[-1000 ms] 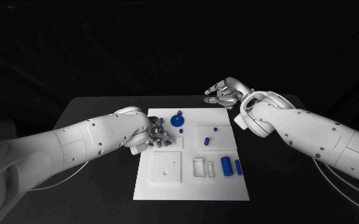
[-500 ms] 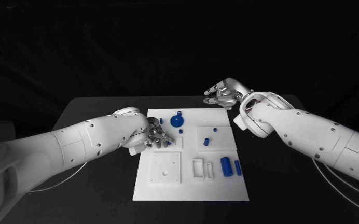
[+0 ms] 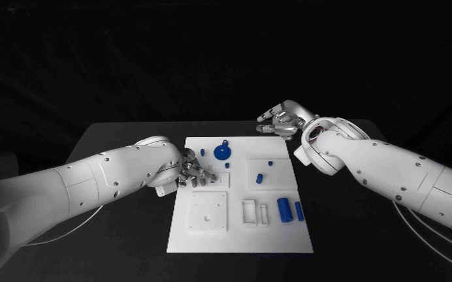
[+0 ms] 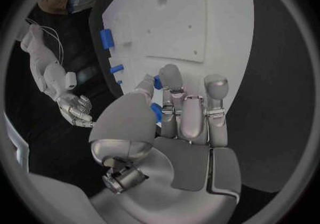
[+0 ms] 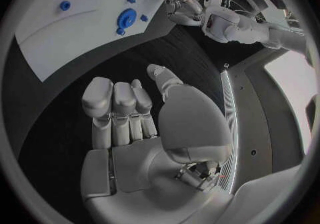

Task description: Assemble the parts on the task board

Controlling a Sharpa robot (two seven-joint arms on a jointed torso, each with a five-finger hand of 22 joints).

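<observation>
Shifted slightly: left hand sits a touch further toward the left edge of the task board than a second ago; right hand unchanged, parts unmoved.

Head view: left hand over the board's left edge, fingers curled down at a small blue part. Gear-like blue disc near the far edge; two blue cylinders lie side by side toward the near right. Right hand hovers over the black desk, beyond the board's far right corner.

Left wrist view: thumb and fingers close around a blue part; grip appears pinched, judged a pickup in progress.

Right wrist view: right hand holds nothing, fingers loosely together, thumb apart.
</observation>
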